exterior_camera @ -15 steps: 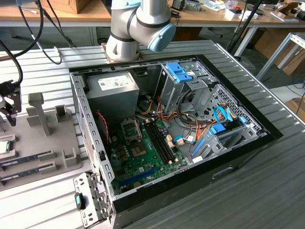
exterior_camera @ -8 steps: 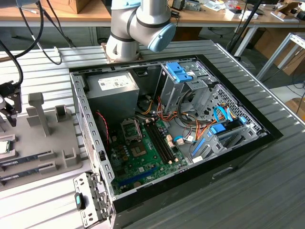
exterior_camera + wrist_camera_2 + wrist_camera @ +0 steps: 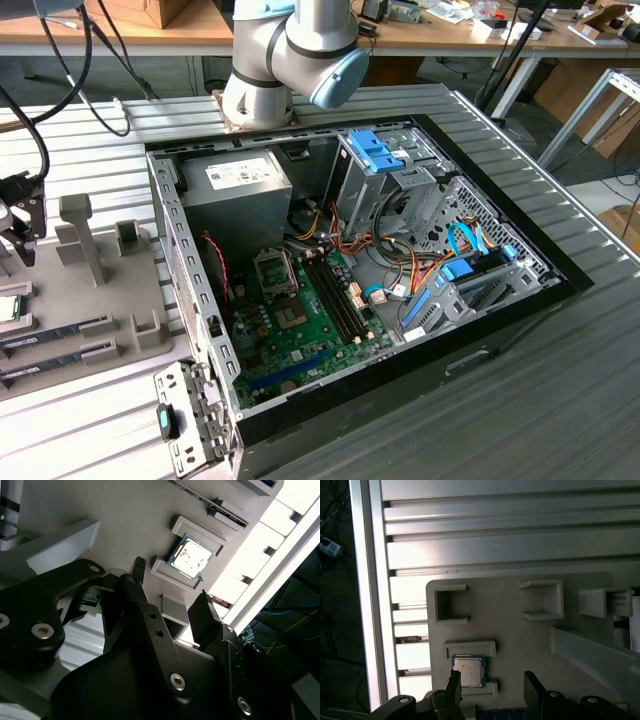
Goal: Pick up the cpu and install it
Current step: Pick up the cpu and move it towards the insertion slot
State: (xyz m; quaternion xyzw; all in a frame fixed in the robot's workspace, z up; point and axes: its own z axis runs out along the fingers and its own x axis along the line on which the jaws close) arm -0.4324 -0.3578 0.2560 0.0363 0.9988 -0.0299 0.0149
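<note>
First wrist view: jaws wide, empty, near cpu [image 3: 468, 671] seated between two ledges [image 3: 470, 648].

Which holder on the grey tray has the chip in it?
The two-bar holder by the open end effector holds the cpu; the C-shaped holder and square holder are empty.

one robot arm [image 3: 290, 50] at the bench, and one gripper [image 3: 491, 677] on it with two black fingers [image 3: 530, 687]. one cpu [image 3: 468, 671], sat between two raised ledges [image 3: 470, 647] on one grey tray [image 3: 520, 645]. two long dark memory sticks [image 3: 60, 327], as far as i can count. one open computer case [image 3: 180, 260], holding one grey power-supply box [image 3: 235, 185] and one green motherboard [image 3: 300, 340].
</note>
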